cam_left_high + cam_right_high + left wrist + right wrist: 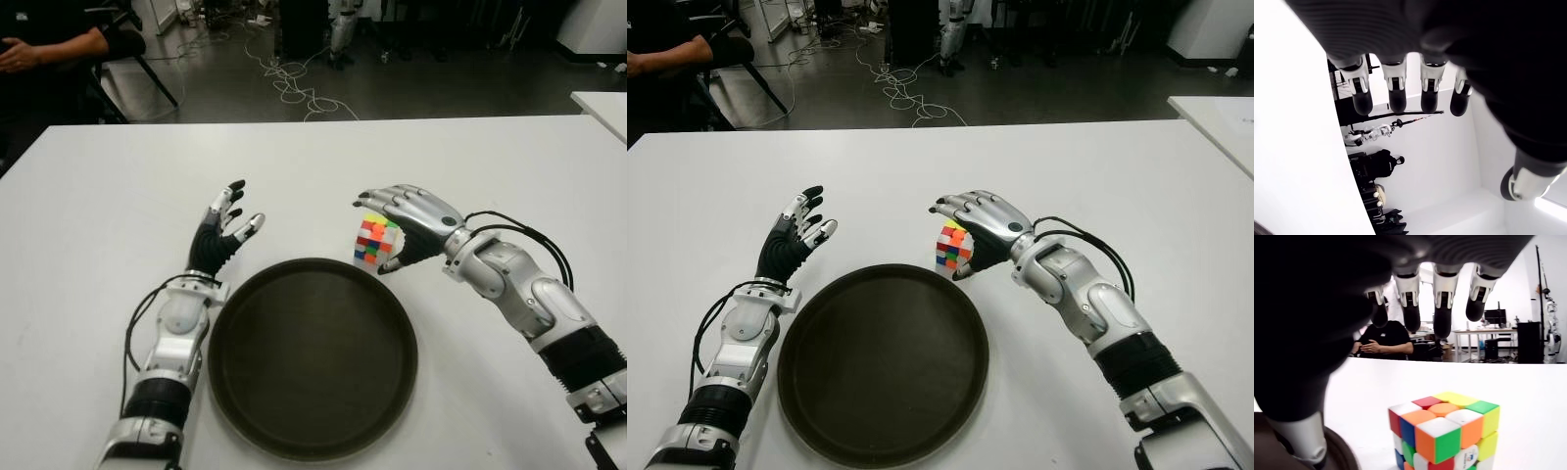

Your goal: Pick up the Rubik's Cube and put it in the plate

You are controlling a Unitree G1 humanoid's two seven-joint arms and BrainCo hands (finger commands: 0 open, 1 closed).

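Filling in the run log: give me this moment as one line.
right hand: open, around Rubik's Cube, no grasp | cube: on table, beyond plate rim | left hand: open, left of plate

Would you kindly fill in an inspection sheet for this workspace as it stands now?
Surface: white table, bare apart from the job's things.
Job's things: cube stands on the table just beyond the plate's far rim; dark round plate holds nothing.
Clutter: nothing seen on the table.
Hands: right hand arched over the cube, fingers spread above it, not closed on it; left hand open, shows left of the plate.
Cables: black leads along both forearms; loose cords on the floor beyond the table.
Surroundings: seated person at far left; second white table at right.
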